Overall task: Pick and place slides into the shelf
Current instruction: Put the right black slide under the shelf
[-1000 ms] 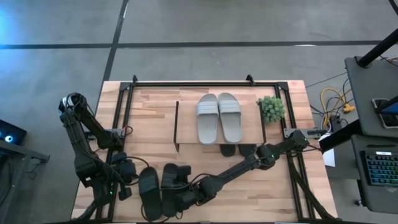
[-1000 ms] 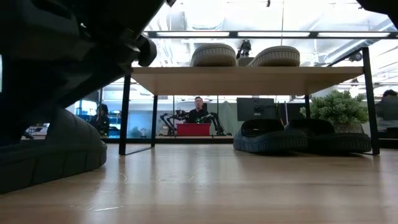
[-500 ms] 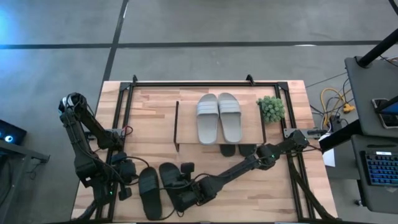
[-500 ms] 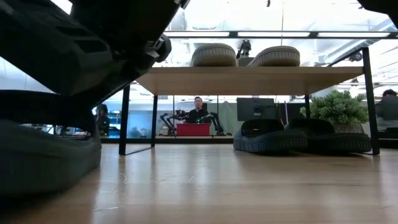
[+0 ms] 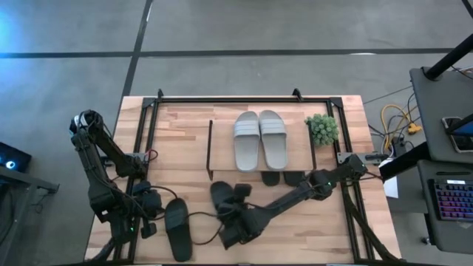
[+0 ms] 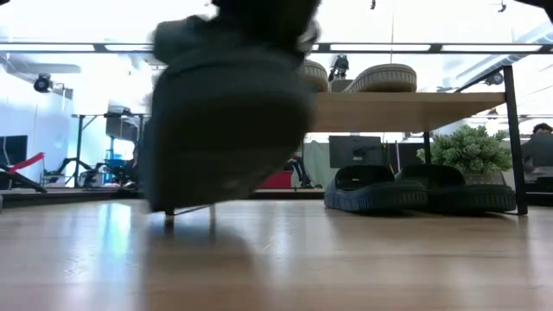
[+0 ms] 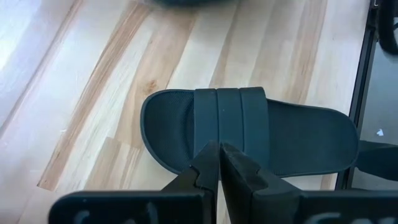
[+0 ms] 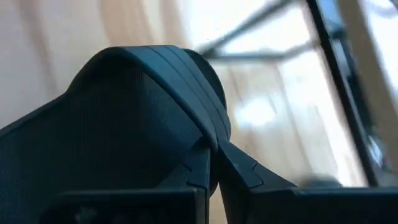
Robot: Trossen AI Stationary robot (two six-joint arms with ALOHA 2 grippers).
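Observation:
My right gripper (image 8: pixel 214 158) is shut on a black slide (image 5: pixel 224 196) and holds it above the table in front of the shelf (image 5: pixel 222 151). In the low view this slide (image 6: pixel 229 112) hangs in the air. A second black slide (image 5: pixel 177 229) lies flat on its sole near the table's front left. My left gripper (image 7: pixel 219 158) stands shut just beside its strap (image 7: pixel 230 118). A grey-white pair (image 5: pixel 260 139) lies on the shelf's top board. A black pair (image 6: pixel 415 192) sits under that board. My right gripper pinches the ribbed strap of the black slide at its edge (image 8: pixel 208 134) between its two fingers, which come at it from the slide's side. The slide is lifted clear of the table and hangs tilted from the fingers (image 8: pixel 239 168).
A small green plant (image 5: pixel 322 128) stands right of the shelf. Black metal frame rails (image 5: pixel 148 133) run along the table's left, right and far sides. Bare wood lies between the shelf and the table's near edge (image 6: pixel 346 259).
My right gripper has shut on the black slide's strap near the table's front. It has lifted the slide clear and carried it toward the far edge and the right, closer to the shelf. The other black slide has stayed where it was.

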